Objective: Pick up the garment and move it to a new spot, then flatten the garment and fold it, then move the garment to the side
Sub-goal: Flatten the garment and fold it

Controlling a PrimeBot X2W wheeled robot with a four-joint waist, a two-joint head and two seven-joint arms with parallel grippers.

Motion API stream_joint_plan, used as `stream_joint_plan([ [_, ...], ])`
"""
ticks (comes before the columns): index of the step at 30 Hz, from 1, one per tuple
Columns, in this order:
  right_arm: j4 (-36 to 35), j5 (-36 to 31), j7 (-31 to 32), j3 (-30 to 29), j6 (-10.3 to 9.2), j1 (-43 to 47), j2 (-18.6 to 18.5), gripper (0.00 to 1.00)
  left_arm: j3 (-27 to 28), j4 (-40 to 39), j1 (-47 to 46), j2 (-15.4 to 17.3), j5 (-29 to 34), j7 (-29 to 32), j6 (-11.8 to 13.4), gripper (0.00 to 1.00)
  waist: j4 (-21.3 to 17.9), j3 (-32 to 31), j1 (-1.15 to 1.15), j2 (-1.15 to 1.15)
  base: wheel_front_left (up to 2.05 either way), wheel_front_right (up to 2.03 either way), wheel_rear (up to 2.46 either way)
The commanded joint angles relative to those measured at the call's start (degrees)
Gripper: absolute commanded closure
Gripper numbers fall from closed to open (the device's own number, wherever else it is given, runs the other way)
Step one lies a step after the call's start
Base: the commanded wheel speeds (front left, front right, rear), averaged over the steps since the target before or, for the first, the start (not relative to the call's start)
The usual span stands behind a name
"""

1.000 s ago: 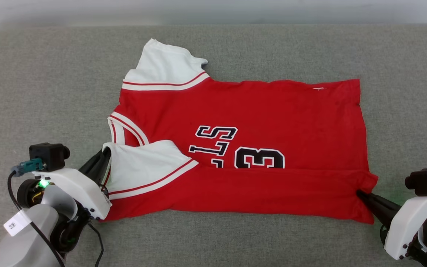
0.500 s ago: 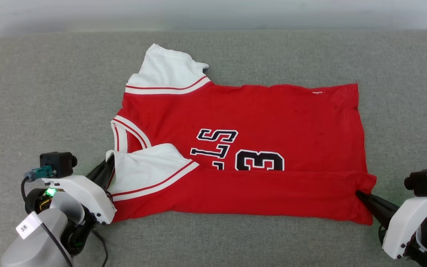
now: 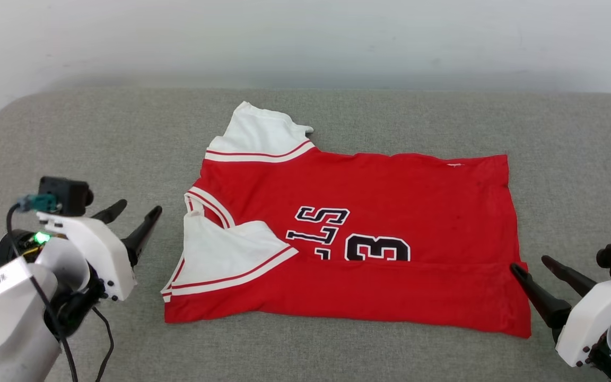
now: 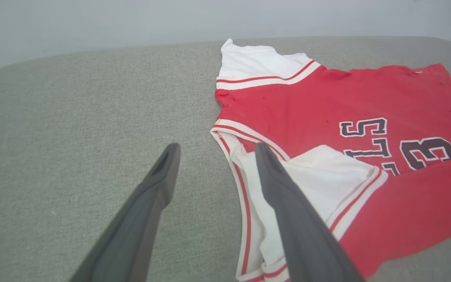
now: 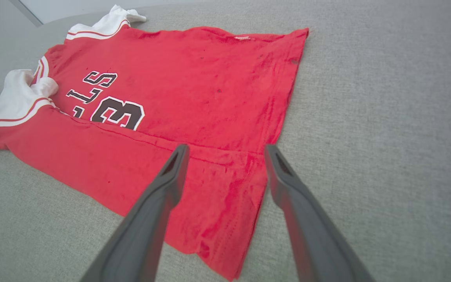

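The garment (image 3: 390, 201), a red jersey with white sleeves and black lettering, lies flat on the grey cushion, collar to the left. Its near long edge is folded over the lower part of the number, and the near sleeve (image 3: 226, 249) rests on top. My left gripper (image 3: 140, 208) is open, just left of the collar and clear of the cloth. In the left wrist view the open left gripper (image 4: 216, 147) has its right finger over the garment's (image 4: 327, 98) collar edge. My right gripper (image 3: 528, 262) is open at the near hem corner; its wrist view shows the right gripper (image 5: 226, 147) astride the garment's (image 5: 190, 78) side edge, holding nothing.
The grey cushion (image 3: 72, 148) stretches wide on all sides of the jersey, with a rounded corner at the far left. A pale wall (image 3: 305, 37) rises behind its far edge. A black cable (image 3: 104, 339) hangs from my left wrist.
Both grippers have opened and let go of the garment, and the left one has drawn back to the left. The head view has shifted, showing more of the wall.
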Motion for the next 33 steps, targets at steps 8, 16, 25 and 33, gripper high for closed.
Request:
stream_joint_plan([
  [8,-2.25,-2.53,1.98,-2.40,-0.05,1.49,2.38,0.00,-4.79,-8.86,-4.24,4.62,-5.54,19.40,-0.02,0.00,0.60,-0.54,0.00,0.00,0.00,0.00,0.00],
  [16,-3.54,-3.85,3.34,-3.65,-0.05,1.91,4.01,0.00,-9.83,-12.45,-6.35,6.37,-7.14,35.10,0.69,0.00,0.15,0.12,0.00,0.00,0.00,0.00,0.00],
  [25,-4.73,-4.69,4.36,-4.21,-0.05,0.46,4.72,0.00,-12.84,-9.84,-6.50,5.68,-6.74,40.66,1.10,0.00,-1.18,2.69,0.00,0.00,0.00,0.00,0.00],
  [33,-5.10,-5.14,4.72,-4.18,-0.05,-0.85,5.05,0.00,-14.67,-4.47,-5.05,3.84,-6.34,40.54,0.76,0.00,-2.04,4.88,0.00,0.00,0.00,0.00,0.00],
])
